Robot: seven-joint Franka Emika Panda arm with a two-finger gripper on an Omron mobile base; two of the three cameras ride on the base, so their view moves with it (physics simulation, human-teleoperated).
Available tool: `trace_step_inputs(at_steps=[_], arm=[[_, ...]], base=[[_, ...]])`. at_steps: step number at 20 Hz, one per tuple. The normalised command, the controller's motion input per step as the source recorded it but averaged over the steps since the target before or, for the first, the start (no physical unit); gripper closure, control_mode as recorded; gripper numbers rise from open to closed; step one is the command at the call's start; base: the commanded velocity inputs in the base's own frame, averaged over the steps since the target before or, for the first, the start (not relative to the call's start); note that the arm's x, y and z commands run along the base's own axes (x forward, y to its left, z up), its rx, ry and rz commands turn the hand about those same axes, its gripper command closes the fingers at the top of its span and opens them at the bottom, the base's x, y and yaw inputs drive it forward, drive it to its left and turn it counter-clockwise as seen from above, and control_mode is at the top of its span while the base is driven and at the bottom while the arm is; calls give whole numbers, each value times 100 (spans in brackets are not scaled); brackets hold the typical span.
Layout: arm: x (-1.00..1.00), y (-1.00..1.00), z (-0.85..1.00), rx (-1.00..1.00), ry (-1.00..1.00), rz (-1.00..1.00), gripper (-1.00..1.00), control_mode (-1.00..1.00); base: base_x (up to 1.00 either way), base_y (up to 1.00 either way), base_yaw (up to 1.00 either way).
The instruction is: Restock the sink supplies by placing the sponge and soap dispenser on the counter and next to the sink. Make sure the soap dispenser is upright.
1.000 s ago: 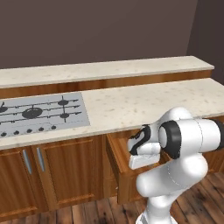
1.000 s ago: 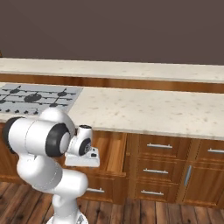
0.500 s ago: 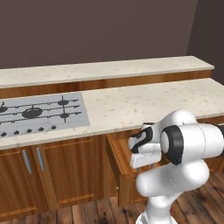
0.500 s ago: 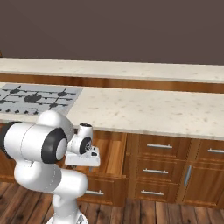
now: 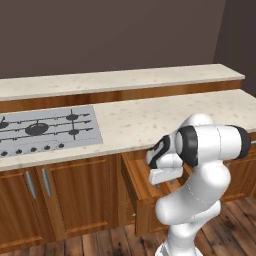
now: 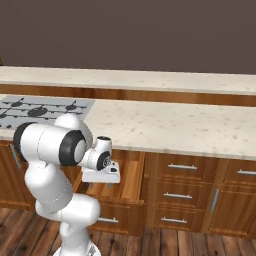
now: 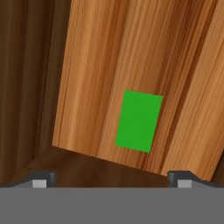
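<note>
Below the counter, on the floor of an open wooden drawer, the sponge lies flat, near the drawer's front edge and straight under the gripper, whose jaws stand wide apart and empty. Its long axis runs roughly front to back, crosswise to the line between the fingertips, so they could close on its short width. It shows a plain matte green rectangular face against glossy streaked woodgrain.

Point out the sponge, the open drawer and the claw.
sponge (image 7: pixel 138 121), hand view, middle of its green top face.
open drawer (image 6: pixel 131 172), right base view, bare wooden floor inside.
claw (image 7: pixel 109 177), hand view, midway between the two dark fingertips, open.
</note>
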Motion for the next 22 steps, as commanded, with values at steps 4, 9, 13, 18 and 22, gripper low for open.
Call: trace_step_inputs(at_steps=[4,9,13,18,22], arm=[[49,-2,-1,0,0,0,-100,-100],[16,0,-9,0,0,0,-100,-100],[-7,0,-26,0,-4,-2,-100,-100],[-24,0,-42,0,-10,-10,-100,-100],[-15,0,-29,-1,-13,-13,-100,-100]], base=[[0,0,0],[0,0,0],[0,0,0],[0,0,0],[0,0,0]])
